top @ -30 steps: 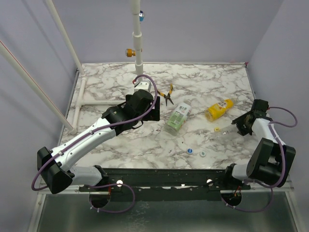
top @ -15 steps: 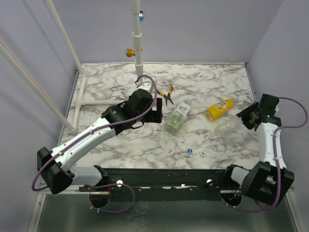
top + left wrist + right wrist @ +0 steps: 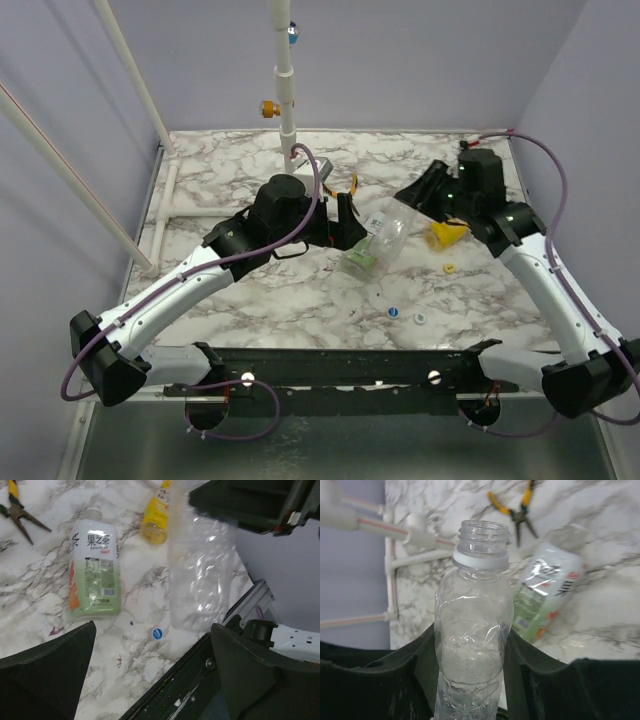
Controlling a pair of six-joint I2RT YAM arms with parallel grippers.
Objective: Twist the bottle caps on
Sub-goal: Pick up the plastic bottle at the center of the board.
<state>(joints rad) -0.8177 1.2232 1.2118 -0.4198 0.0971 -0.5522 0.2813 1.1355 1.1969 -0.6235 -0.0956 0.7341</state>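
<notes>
Fingers of your right gripper [image 3: 471, 650] are clamping the body of a clear bottle [image 3: 472, 605], holding it in the air over the table's [image 3: 250, 300] middle. It is looking crumpled, unlabelled and uncapped, its open neck pointing up and toward the table's back edge, long axis running roughly front-to-back. Your left gripper [image 3: 152, 640] is gaping wide, gripping nothing.

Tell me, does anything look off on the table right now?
The clear unlabelled plastic bottle in the right claw looks dented and crinkled along its wall. Yellow-handled metal pliers lie near the back, unrelated to capping. The green-and-white labelled bottle and yellow plastic bottle lie on their sides.
</notes>
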